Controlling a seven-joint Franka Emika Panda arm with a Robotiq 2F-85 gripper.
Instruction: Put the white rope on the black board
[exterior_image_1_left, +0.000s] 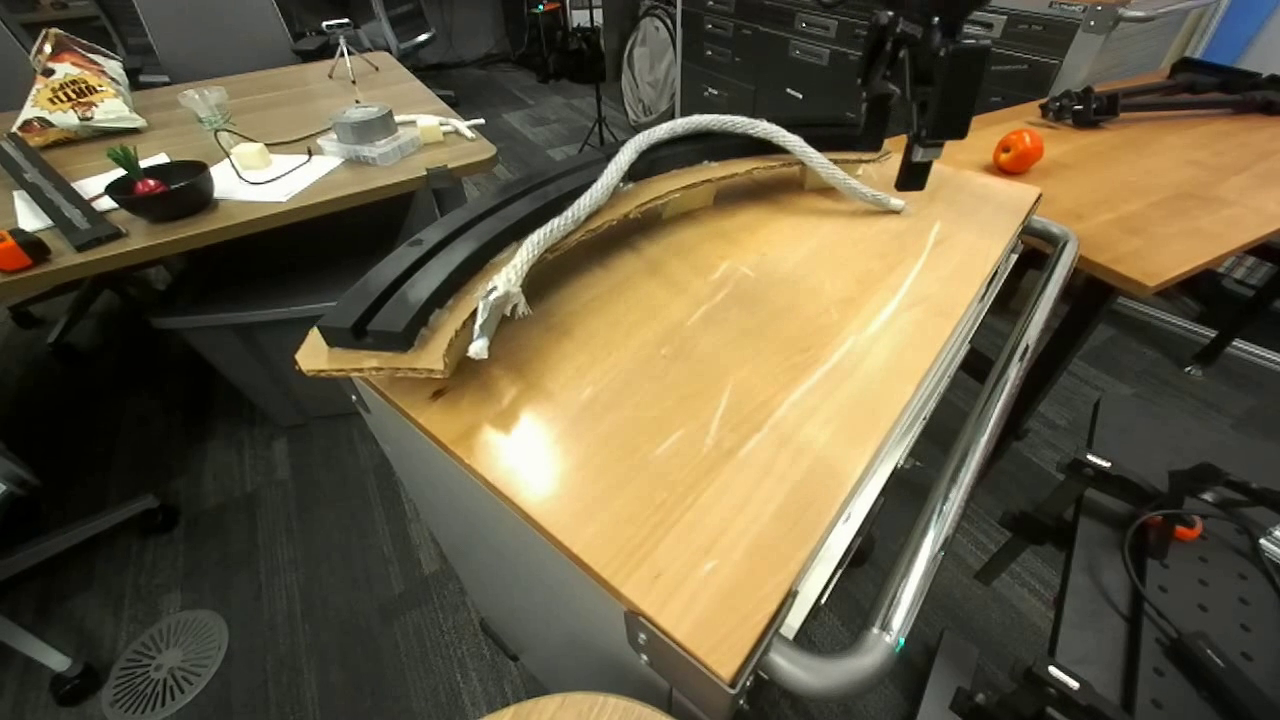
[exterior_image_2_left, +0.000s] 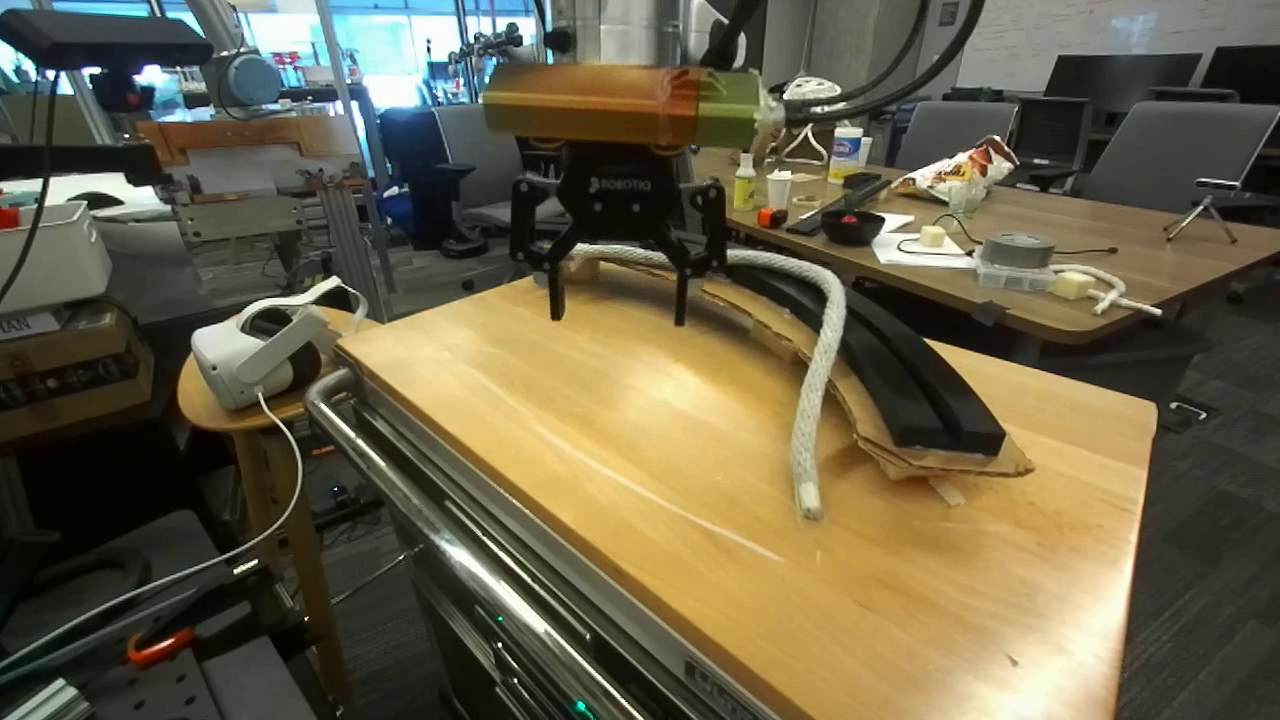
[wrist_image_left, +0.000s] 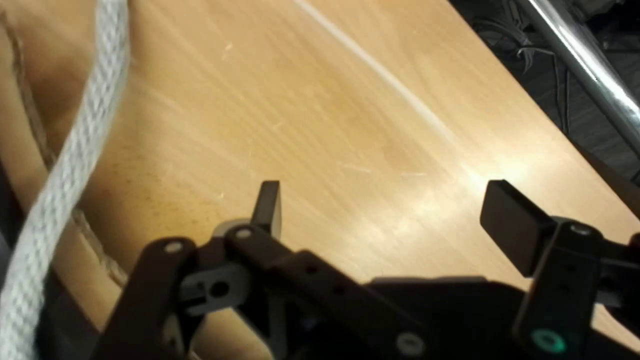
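Fingers (exterior_image_2_left: 682, 300) are spread wide with just tabletop (wrist_image_left: 350, 125) between them, so nothing's held. White rope (exterior_image_1_left: 710, 124) has its middle draped over the black board (exterior_image_2_left: 885, 390), but both ends sit off its inner side. Next I'd pinch the clean end (exterior_image_2_left: 806, 490) near its tip, lift it past the cardboard (exterior_image_1_left: 655, 190) before swinging over, then lay it slowly along the curve so the middle doesn't drag off. Wrist view only catches a stretch of rope; the frayed end (exterior_image_1_left: 508, 287) shows in an exterior view.
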